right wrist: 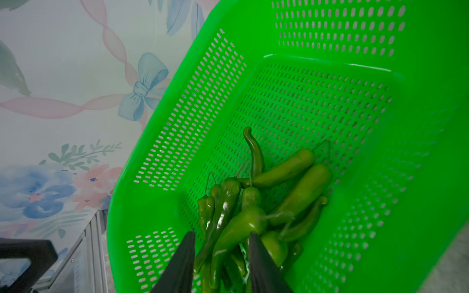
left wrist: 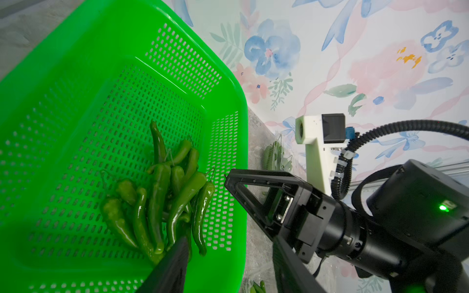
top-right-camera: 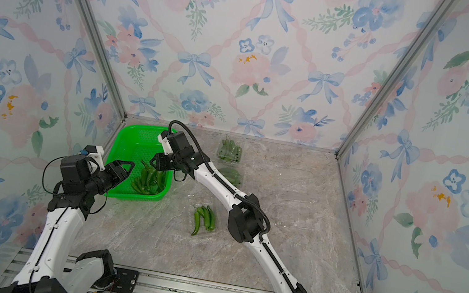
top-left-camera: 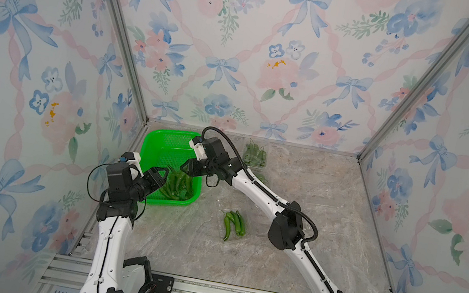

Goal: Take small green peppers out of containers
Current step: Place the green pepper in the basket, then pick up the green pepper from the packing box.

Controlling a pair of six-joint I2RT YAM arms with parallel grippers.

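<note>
Right claw (right wrist: 222,233) spread over small green peppers (right wrist: 291,200) heaped in green basket (right wrist: 330,33); left claw (left wrist: 231,239) likewise spread, empty, near pile; more peppers in clear containers (top-left-camera: 262,163) on table (top-left-camera: 306,248).

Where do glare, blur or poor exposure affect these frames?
In both top views the light is even and soft, but the clear container nearly disappears. In the left wrist view the peppers carry specular glints and the basket looks oversaturated. In the right wrist view the right end effector is underexposed, and a pepper stem beside it smears.
</note>
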